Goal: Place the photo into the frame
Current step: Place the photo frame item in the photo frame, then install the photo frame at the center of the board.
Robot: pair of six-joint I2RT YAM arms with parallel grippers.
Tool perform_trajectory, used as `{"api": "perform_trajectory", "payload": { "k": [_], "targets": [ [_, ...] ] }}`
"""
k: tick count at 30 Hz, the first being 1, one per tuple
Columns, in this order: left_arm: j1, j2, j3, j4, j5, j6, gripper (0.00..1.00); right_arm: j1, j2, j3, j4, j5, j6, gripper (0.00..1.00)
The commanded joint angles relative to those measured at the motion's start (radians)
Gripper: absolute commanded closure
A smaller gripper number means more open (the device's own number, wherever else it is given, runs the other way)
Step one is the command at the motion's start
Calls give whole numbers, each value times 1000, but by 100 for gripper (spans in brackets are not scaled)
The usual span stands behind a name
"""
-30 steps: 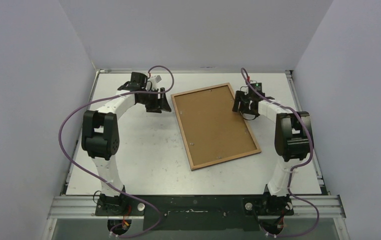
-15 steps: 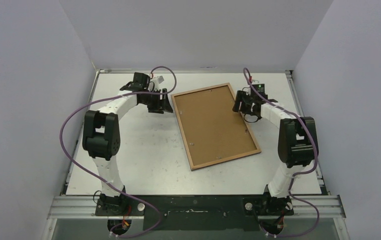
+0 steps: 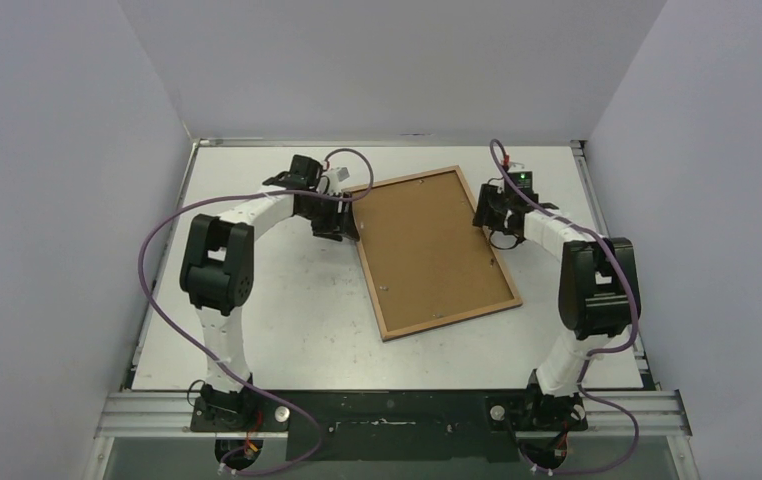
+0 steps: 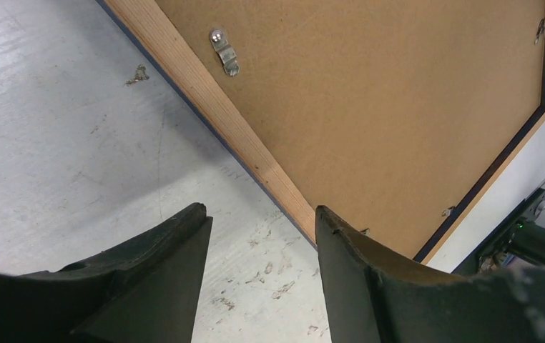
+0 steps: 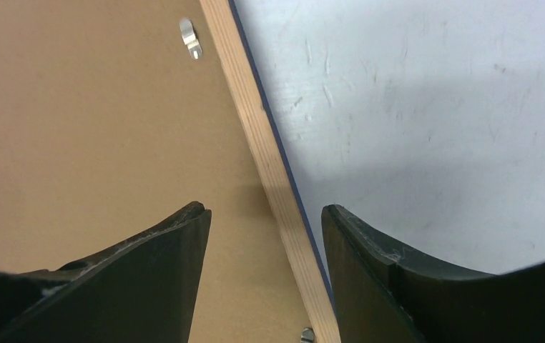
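Note:
The frame (image 3: 404,324) lies face down in the middle of the table, light wood back up, with a thin navy edge showing. The plain brown backing board (image 3: 427,245) sits in it. The photo is out of view. My left gripper (image 3: 345,224) is open at the frame's left edge near its far corner. In the left wrist view the gripper (image 4: 261,211) is over bare table, its right finger by the wooden rim (image 4: 205,93). My right gripper (image 3: 487,214) is open. In the right wrist view it (image 5: 264,209) straddles the frame's right rim (image 5: 255,136).
Small metal clips (image 4: 224,51) (image 5: 191,37) hold the backing board in the frame. The white table (image 3: 277,300) is scuffed. Grey walls close in on the left, the right and the back. A metal rail (image 3: 387,408) runs along the near edge.
My left arm has swung right, bringing its gripper up to the frame's left edge. My right gripper has shifted slightly along the right edge. The frame has not moved.

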Motion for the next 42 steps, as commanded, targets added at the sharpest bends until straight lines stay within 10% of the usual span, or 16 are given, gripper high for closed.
{"api": "perform_trajectory", "payload": {
  "k": [1,14,42],
  "targets": [
    [1,-8,21,-14,7,53,48,63,-109,-32,65,76,5,45],
    [-51,-131,-202,-22,-6,173,50,481,-38,2,61,96,52,94],
    [-123,-149,-325,147,-117,-116,55,698,-38,-175,126,147,144,95]
  ]
}}
